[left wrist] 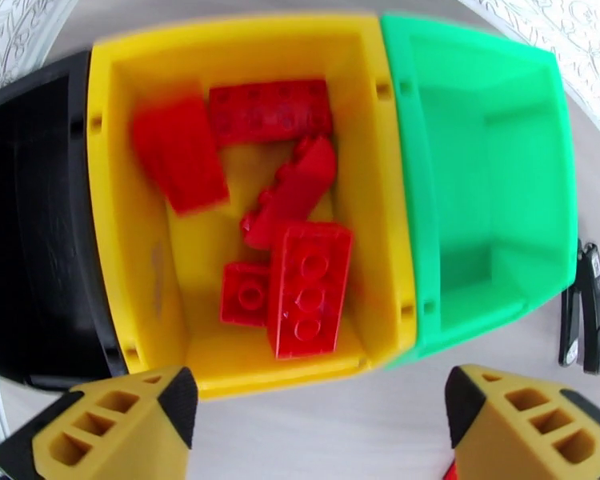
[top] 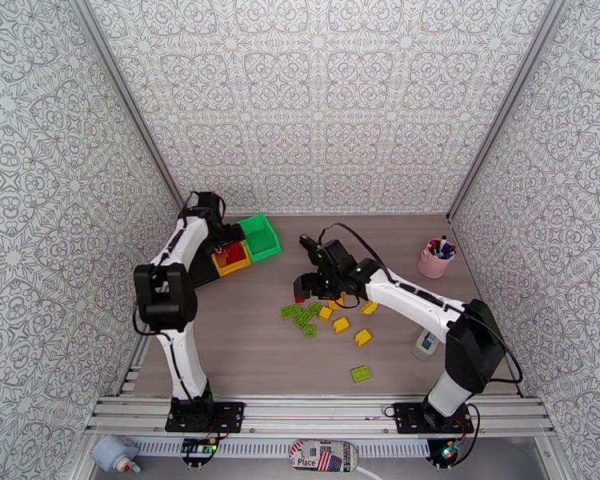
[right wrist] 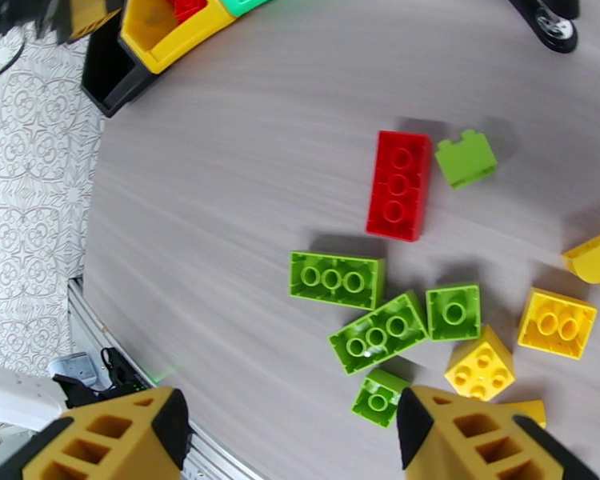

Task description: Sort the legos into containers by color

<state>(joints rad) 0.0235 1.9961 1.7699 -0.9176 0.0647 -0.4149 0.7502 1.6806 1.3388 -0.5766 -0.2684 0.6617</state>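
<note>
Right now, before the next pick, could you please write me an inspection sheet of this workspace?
Surface: grey wood-grain table, level.
Job's things: yellow bin holds several red legos; green bin empty; black bin beside the yellow one; loose red lego, green legos and yellow legos on the table.
Clutter: black stapler-like object, pink cup of pens, white object by the right arm.
Grippers: left gripper open over the yellow bin; right gripper open over the loose legos.
Cables: black cable arches over the right arm.
Surroundings: patterned walls on three sides.
</note>
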